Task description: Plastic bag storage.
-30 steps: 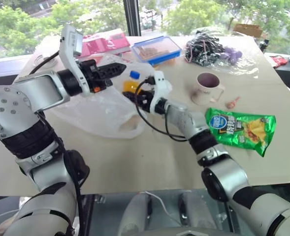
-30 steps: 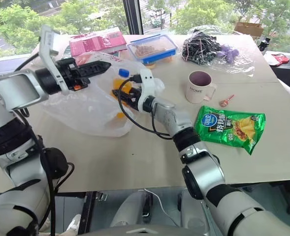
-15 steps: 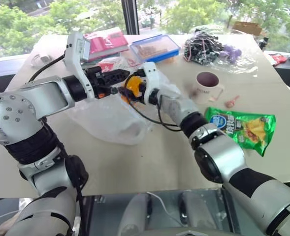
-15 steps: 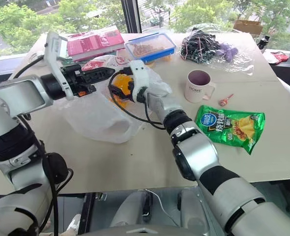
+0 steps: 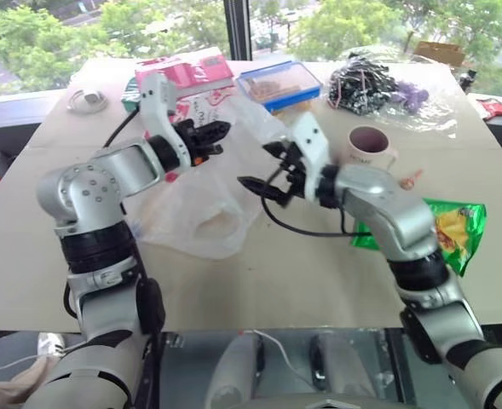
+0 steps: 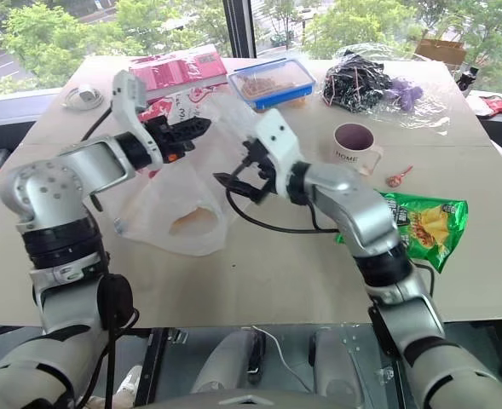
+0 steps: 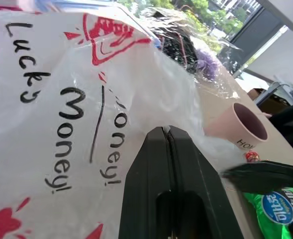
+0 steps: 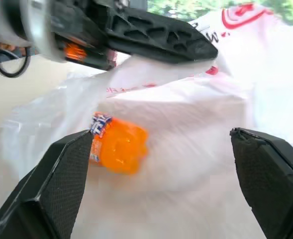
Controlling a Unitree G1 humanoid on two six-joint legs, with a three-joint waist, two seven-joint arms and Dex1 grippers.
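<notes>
We see the left pincer (image 6: 201,127) clenched on the plastic bag (image 6: 182,204), lifting its edge; the right pincer (image 6: 233,166), spread wide, faces an orange bottle (image 8: 117,148) inside.

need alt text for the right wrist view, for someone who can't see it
An orange bottle lies inside the translucent white plastic bag, seen between the wide-open fingers of the right gripper. Above, the shut left gripper pinches the bag's upper edge, near its red print.
</notes>
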